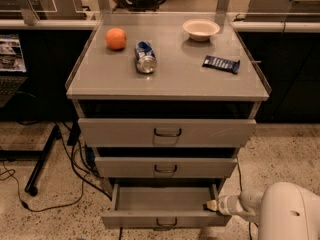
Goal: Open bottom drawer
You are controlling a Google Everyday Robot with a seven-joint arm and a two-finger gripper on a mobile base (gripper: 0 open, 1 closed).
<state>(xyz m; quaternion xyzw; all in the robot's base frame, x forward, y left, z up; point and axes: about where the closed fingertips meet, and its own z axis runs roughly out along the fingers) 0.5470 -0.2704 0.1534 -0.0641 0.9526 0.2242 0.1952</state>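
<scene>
You're looking at a grey metal cabinet point(170, 81) with a flat top and three drawers stacked below it, each front narrower and shorter than the one above. The widest top drawer point(120, 132) stands slightly forward with a dark gap above it, and nothing of its inside shows. The middle drawer point(120, 167) is the same, so you cannot tell what it holds.

The bottom drawer point(140, 219), lowest and smallest, is pulled well out toward you. Its plain grey tray point(160, 198) lies in view from above, and its small dark loop handle point(166, 222) sits at the centre of the front.

The robot's white arm point(287, 214) comes in from the lower right. Its gripper point(211, 205) sits at the right end of the bottom drawer, against the rim just behind the front. You cannot tell whether the claw is spread or closed.

On the cabinet top, a pale bowl point(200, 33) stands at the back right, its inside showing only a plain surface. A crushed can point(145, 57) lies on its side near the middle, an orange point(116, 38) sits to its left, and a dark snack bar point(221, 63) lies flat on the right.
</scene>
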